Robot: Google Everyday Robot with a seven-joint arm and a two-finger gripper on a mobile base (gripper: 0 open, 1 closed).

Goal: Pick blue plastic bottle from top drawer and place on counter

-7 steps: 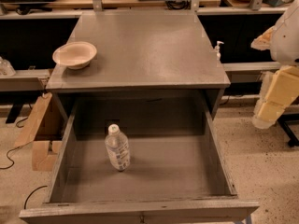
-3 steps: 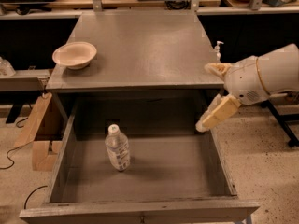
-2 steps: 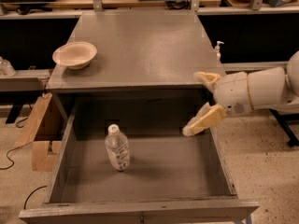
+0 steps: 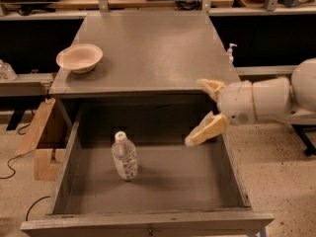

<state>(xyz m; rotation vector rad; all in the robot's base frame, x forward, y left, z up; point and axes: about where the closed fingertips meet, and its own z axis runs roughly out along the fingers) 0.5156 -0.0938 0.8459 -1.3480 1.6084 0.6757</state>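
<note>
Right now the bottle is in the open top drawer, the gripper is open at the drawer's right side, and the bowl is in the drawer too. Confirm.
Wrong on the bowl: the camera view shows it on the counter, near the left edge. The rest holds: bottle in the open top drawer, gripper open at the drawer's right side.

White rounded arm [image 4: 261,100] ends in cream pincer [image 4: 195,112] over top drawer [image 4: 148,224]
</note>
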